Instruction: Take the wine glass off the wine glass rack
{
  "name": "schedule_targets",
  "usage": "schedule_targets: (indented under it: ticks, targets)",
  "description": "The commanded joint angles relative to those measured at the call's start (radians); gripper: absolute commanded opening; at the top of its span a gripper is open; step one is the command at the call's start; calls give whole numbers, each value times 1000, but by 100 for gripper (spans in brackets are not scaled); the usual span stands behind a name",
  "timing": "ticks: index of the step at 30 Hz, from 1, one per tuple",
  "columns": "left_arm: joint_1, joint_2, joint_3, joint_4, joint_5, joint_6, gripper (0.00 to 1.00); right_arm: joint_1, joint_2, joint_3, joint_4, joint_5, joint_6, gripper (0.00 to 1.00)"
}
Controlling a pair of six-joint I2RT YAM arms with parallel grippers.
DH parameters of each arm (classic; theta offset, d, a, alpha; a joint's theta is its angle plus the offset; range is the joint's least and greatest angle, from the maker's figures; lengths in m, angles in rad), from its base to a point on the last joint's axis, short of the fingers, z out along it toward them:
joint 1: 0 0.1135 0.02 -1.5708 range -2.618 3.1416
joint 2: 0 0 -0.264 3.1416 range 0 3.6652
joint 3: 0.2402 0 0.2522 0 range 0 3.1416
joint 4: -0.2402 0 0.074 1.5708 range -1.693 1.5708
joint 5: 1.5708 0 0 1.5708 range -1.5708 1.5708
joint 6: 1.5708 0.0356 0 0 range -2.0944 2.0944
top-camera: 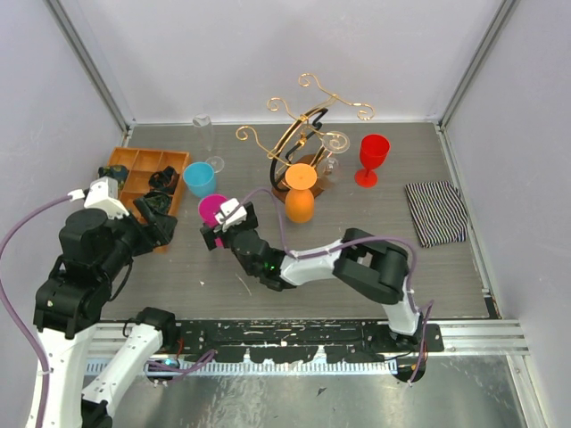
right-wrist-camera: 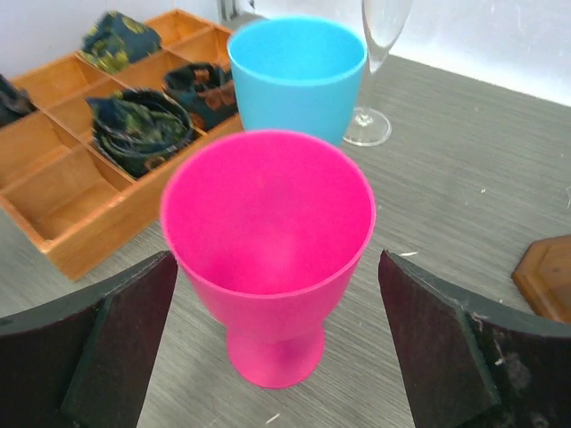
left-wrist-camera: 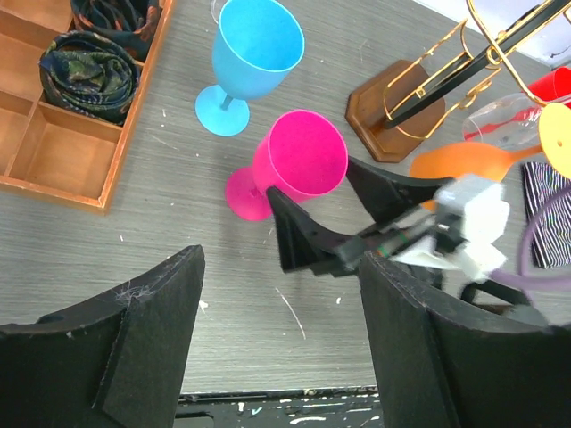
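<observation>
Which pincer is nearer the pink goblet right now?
Right. The right pincer stands open with a finger on either side of the pink goblet. The left pincer hangs off to its left, by the wooden tray.

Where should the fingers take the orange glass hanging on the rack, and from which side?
Likely the bowl of the orange glass, from the near side: it hangs upside down, foot held in the wine glass rack wires, bowl free and facing the arms.
</observation>
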Motion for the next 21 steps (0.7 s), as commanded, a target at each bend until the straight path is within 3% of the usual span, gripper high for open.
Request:
schedule_targets:
  ticks: [1,4,10,14,17,19,21]
  targets:
    - [4,-14,-31,55,-11,-13,77,48,-223,-38,-50,-34,22,100]
    - [3,3,-43,81,-10,-26,77,106,-322,-26,-207,-36,15,100]
    - [4,59,-61,155,27,-57,75,127,-575,113,-729,-74,183,100]
    - [5,95,-60,206,50,-81,75,104,-738,231,-1039,118,312,98]
    - [4,123,-52,234,92,-86,74,-46,-833,348,-1343,111,484,81]
    - [5,138,-54,257,115,-89,73,-205,-885,387,-1448,-22,540,74]
    - [5,150,-59,279,130,-94,72,-377,-888,435,-1534,-158,561,73]
